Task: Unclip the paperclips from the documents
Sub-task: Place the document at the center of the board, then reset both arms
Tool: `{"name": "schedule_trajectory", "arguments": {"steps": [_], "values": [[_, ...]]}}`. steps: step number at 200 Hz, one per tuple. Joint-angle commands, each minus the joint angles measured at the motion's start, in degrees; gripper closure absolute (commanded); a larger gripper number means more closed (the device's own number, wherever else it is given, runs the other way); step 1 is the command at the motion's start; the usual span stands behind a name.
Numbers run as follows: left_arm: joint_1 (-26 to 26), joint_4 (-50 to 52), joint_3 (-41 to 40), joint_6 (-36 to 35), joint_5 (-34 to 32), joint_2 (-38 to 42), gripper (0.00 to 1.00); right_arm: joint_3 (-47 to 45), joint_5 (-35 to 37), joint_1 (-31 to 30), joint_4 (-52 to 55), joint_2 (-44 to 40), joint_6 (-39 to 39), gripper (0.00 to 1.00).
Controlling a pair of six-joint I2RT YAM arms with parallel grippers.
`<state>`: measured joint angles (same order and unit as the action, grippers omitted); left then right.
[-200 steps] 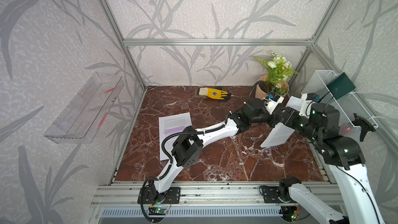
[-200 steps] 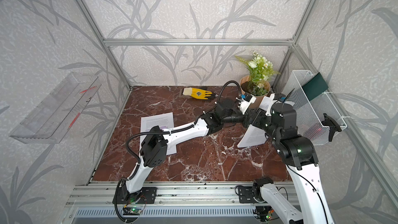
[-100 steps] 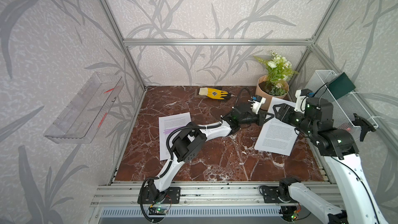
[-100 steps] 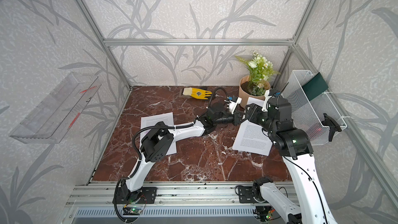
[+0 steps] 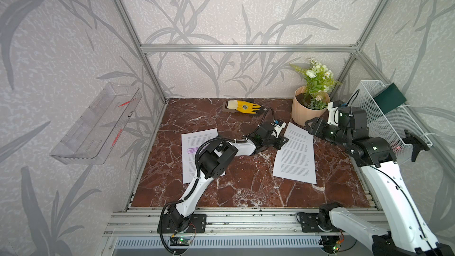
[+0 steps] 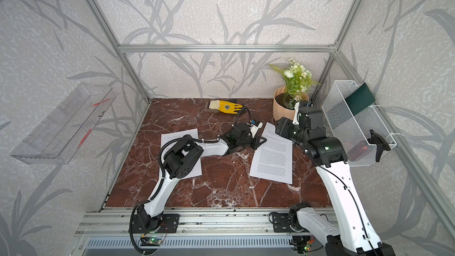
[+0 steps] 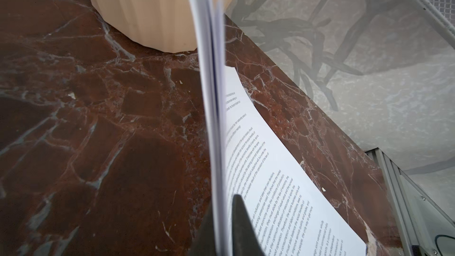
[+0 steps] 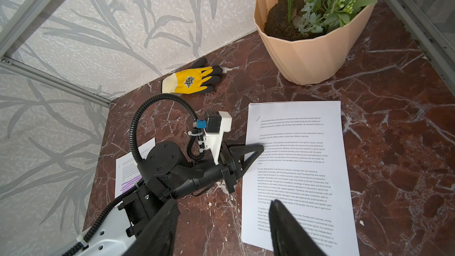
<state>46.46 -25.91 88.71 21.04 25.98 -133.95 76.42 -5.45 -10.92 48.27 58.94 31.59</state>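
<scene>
The unmarked document [image 5: 295,158] [image 6: 273,158] rests on the marble right of centre with its left edge held up. My left gripper [image 5: 283,141] [image 8: 258,148] is at its left edge. In the left wrist view that edge [image 7: 211,94] stands between the two dark fingers, and the left gripper [image 7: 222,217] is open only a sliver around the sheets. My right gripper [image 8: 221,217] [image 5: 310,126] hangs open and empty above the document's far corner. The purple-highlighted document [image 5: 194,144] [image 8: 128,168] lies left, partly under my left arm. A pink-red paperclip [image 5: 241,158] [image 6: 219,158] lies loose on the marble between the documents.
A peach flower pot [image 5: 307,114] stands at the back right, close to my right gripper. A yellow glove [image 5: 243,107] lies by the back wall. A white wire basket [image 5: 384,114] hangs on the right wall and a clear tray [image 5: 98,124] on the left wall.
The unmarked document was tilted up off the table and has come down, but its left edge is still held up. My right gripper has barely moved. The left jaws have eased apart.
</scene>
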Motion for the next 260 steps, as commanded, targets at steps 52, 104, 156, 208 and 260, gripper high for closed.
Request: {"name": "schedule_trajectory", "arguments": {"steps": [52, 104, 156, 208, 260], "values": [[0.3, 8.2, 5.9, -8.3, -7.9, 1.9, 0.01, 0.2, 1.1, 0.2, 0.8, 0.7, -1.1, 0.39], [0.1, 26.4, 12.0, -23.2, -20.0, 8.4, 0.01, 0.1, 3.3, 0.5, 0.2, -0.4, -3.2, 0.38], [-3.9, 30.2, 4.6, -28.2, -36.6, 23.7, 0.01, -10.9, 8.6, 0.8, -11.7, -2.9, -9.6, 0.38], [-16.1, 18.8, -30.8, -26.6, -47.9, 49.9, 0.01, -44.0, 17.9, 0.8, -51.8, -7.6, -30.6, 0.29], [-34.4, 1.3, -63.6, -23.2, -44.5, 64.1, 0.01, -57.9, 21.1, 1.5, -82.6, 8.5, -32.3, 0.28]]}}
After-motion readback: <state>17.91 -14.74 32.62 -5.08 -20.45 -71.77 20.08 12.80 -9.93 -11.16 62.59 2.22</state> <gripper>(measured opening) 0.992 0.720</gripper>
